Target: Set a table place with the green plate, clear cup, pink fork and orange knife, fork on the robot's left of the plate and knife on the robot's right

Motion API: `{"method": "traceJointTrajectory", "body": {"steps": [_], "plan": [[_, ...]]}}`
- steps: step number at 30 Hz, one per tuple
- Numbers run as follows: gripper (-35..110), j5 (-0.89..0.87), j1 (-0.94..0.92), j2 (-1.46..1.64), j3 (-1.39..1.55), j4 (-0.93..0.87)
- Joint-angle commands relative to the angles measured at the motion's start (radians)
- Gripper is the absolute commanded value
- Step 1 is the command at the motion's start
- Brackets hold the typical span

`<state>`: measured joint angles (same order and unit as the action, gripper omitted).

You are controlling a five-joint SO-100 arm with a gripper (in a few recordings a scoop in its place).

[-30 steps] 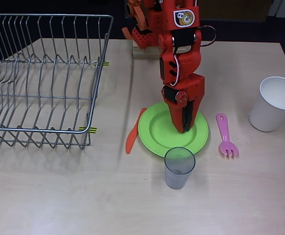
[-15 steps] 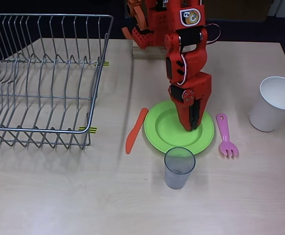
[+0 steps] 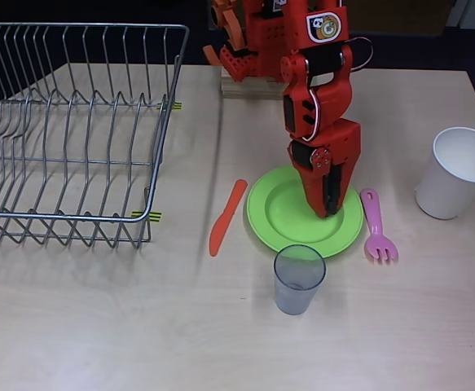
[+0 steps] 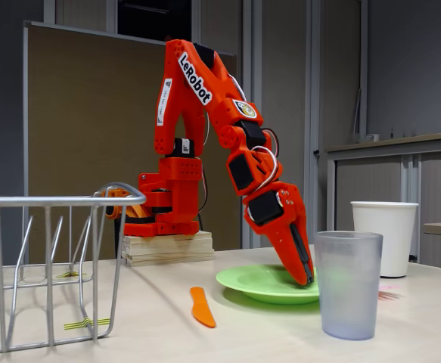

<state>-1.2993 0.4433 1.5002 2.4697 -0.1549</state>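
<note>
- Gripper, jaws pressed together, tip down on the green plate.
- Orange knife: flat, on the surface left of the lime plate.
- Clear cup: upright, greyish, below the plate.
- Pink fork: just right of the plate.

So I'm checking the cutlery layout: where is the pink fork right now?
In the overhead view the pink fork lies flat on the table, just right of the green plate, with the white paper cup farther right.

looks like an office/lab rm: grey cabinets, partition board (dim backdrop), pale-wood table.
</note>
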Motion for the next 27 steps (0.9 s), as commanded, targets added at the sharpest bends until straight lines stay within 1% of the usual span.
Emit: {"method": "traceJointTrajectory", "body": {"steps": [1, 5, 8, 13, 16, 21, 24, 27], "plan": [[0, 0.009, 0.012, 0.025, -0.008, -0.028], [0, 0.117, -0.029, 0.114, -0.02, -0.1], [0, 0.227, -0.058, 0.195, -0.072, -0.207], [0, 0.36, -0.089, 0.318, -0.175, -0.387], [0, 0.428, -0.097, 0.431, -0.183, -0.453], [0, 0.566, -0.127, 0.699, -0.009, -0.515], [0, 0.563, -0.153, 0.842, 0.087, -0.617], [0, 0.578, -0.189, 0.992, 0.192, -0.657]]}}
